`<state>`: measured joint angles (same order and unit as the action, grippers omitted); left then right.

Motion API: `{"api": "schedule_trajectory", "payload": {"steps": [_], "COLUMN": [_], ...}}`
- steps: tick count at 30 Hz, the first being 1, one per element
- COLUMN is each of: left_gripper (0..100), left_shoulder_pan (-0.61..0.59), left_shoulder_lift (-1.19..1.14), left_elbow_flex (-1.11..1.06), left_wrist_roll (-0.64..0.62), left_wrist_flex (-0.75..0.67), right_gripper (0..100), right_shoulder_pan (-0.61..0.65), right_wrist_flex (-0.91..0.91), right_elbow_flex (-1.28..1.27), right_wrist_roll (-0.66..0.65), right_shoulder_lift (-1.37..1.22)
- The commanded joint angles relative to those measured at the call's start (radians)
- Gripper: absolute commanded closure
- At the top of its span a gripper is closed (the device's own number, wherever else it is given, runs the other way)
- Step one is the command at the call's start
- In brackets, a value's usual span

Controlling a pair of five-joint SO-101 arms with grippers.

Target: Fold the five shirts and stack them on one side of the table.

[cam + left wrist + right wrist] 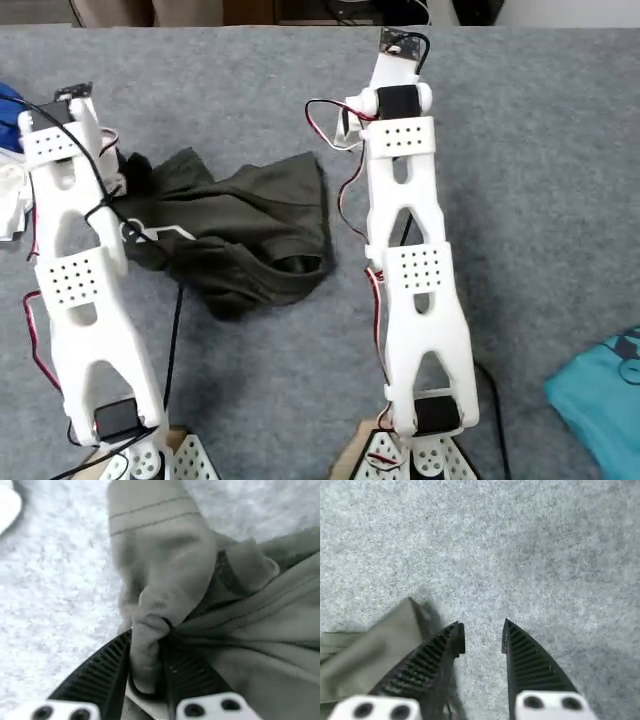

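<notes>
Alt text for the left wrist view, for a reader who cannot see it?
The left gripper has its black jaws shut on a bunched fold of the olive shirt. The rest of the shirt lies crumpled on the grey table.

we record four items.
1. olive shirt (240, 235): dark, unfolded, crumpled in a loose heap left of centre on the table (550, 200), one bunched fold pinched in the left gripper (147, 630).
2. teal shirt (600, 400): rumpled, at the near right edge, partly cut off.
3. blue cloth (8, 100): far left edge, only a sliver showing.
4. white cloth (10, 200): just below the blue cloth, only a sliver showing.
</notes>
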<state>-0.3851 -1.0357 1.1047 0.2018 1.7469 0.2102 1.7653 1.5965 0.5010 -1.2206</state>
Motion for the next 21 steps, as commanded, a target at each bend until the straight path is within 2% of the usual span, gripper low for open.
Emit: {"api": "schedule_trajectory", "payload": {"steps": [1,8,16,21], "left_gripper": [98,98,98,98], "left_shoulder_pan": [-0.02,0.035,0.106,0.107], "left_shoulder_lift": [0.097,0.119,0.119,0.119], "left_elbow_flex": [-0.057,-0.178,-0.273,-0.264], "left_wrist_roll": [0.049,0.049,0.08,0.118], "left_wrist_flex": [0.014,0.012,0.012,0.012], "right_gripper": [86.4,86.4,86.8,87.6], "right_shoulder_pan": [0.079,0.168,0.211,0.209], "right_wrist_flex": [-0.02,-0.141,-0.126,-0.026], "right_elbow_flex": [0.038,0.038,0.038,0.038], "right_wrist_roll": [0.012,0.014,0.011,0.006], "right_shoulder_lift": [-0.01,-0.085,-0.136,-0.159]}}
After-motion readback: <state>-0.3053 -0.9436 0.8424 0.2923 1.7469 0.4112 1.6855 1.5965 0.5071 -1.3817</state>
